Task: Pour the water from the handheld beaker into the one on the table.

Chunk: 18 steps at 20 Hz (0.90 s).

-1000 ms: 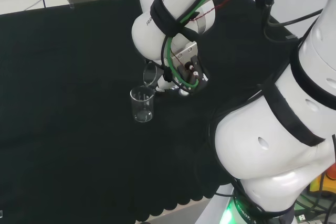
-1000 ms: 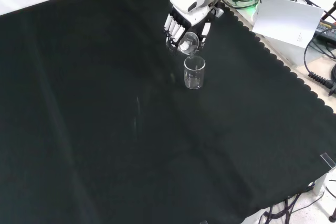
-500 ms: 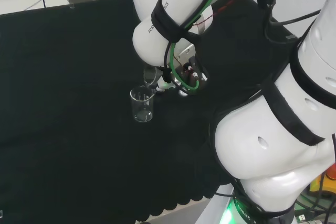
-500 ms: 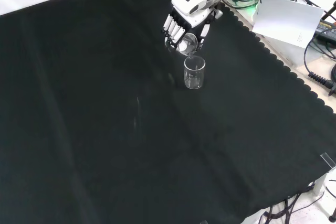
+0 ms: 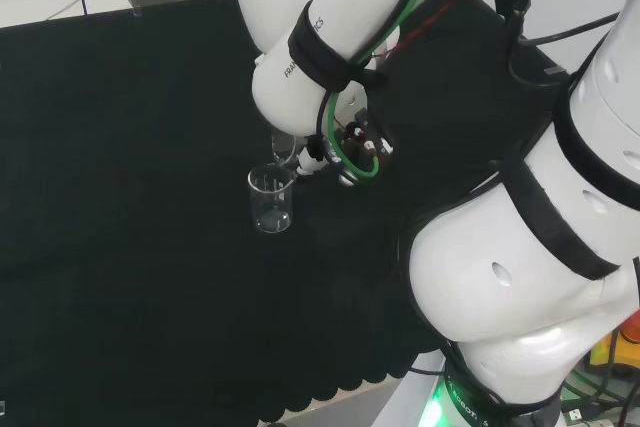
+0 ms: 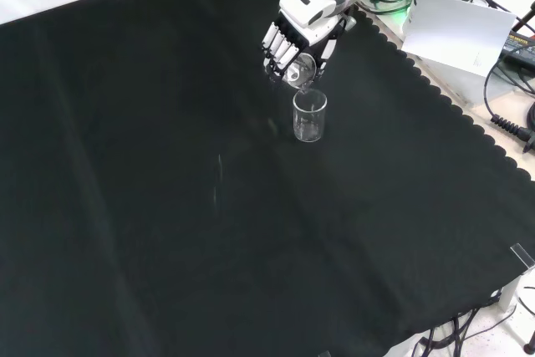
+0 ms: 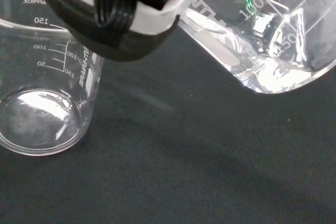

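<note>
1. Pouring is the step I judge to be in hand: the hand [image 6: 294, 39] has its fingers curled round a tilted beaker [image 6: 299, 70], whose mouth hangs just above the rim of the glass [image 6: 309, 115] standing on the cloth [image 6: 167, 206].
2. From the front, that glass sits toward the far right corner of the cloth, well in from the scalloped right edge.
3. Close up at the wrist, the beaker [image 7: 262, 40] is tipped with water pooled along its low side, and the glass [image 7: 44, 108] beside it looks empty or nearly so; I see no stream yet.
4. Next, I think I need more tilt, keeping the lip over the glass's opening so nothing lands on the cloth.
5. Both vessels are clear, smooth cylinders with white printed scale marks. The cloth is matte black and faintly creased. The hand's fingers are white shells over black ribbed parts.
</note>
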Tool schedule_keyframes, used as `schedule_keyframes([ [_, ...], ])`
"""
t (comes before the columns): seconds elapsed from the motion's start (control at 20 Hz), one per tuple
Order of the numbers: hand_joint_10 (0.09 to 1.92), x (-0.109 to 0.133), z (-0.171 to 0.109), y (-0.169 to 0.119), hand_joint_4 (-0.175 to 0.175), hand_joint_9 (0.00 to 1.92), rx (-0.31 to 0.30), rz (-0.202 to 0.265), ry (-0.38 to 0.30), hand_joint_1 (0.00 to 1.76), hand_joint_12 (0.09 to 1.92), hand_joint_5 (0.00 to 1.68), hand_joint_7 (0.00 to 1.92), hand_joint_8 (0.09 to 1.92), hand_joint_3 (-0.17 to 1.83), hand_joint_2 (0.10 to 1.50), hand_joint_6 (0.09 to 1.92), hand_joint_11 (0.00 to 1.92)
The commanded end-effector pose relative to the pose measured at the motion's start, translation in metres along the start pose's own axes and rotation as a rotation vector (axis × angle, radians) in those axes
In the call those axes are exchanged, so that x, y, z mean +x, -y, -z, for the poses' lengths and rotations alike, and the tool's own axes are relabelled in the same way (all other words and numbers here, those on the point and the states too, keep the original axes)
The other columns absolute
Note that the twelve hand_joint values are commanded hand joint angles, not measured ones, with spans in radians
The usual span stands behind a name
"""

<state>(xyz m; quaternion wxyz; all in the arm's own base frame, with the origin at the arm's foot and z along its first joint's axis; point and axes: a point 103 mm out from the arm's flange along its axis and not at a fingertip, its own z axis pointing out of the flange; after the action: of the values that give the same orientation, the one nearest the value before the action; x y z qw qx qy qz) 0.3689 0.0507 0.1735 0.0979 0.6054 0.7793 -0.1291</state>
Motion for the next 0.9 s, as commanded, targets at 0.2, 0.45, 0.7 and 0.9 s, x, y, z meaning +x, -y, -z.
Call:
schedule_keyframes([
  [0.2,0.78,0.006,0.001,0.005,-0.116,1.43,0.003,0.005,0.058,1.32,0.91,1.31,1.63,0.09,-0.17,1.02,0.4,1.26],
  [0.45,0.78,0.01,0.0,0.006,-0.116,1.43,0.006,0.005,0.08,1.31,0.91,1.31,1.63,0.09,-0.17,1.02,0.4,1.26],
  [0.7,0.78,0.014,0.003,0.006,-0.116,1.43,0.003,0.006,0.094,1.32,0.91,1.3,1.63,0.09,-0.17,1.02,0.4,1.26],
  [0.9,0.78,0.015,0.004,0.006,-0.116,1.43,-0.002,0.008,0.111,1.31,0.91,1.3,1.63,0.09,-0.17,1.02,0.4,1.26],
])
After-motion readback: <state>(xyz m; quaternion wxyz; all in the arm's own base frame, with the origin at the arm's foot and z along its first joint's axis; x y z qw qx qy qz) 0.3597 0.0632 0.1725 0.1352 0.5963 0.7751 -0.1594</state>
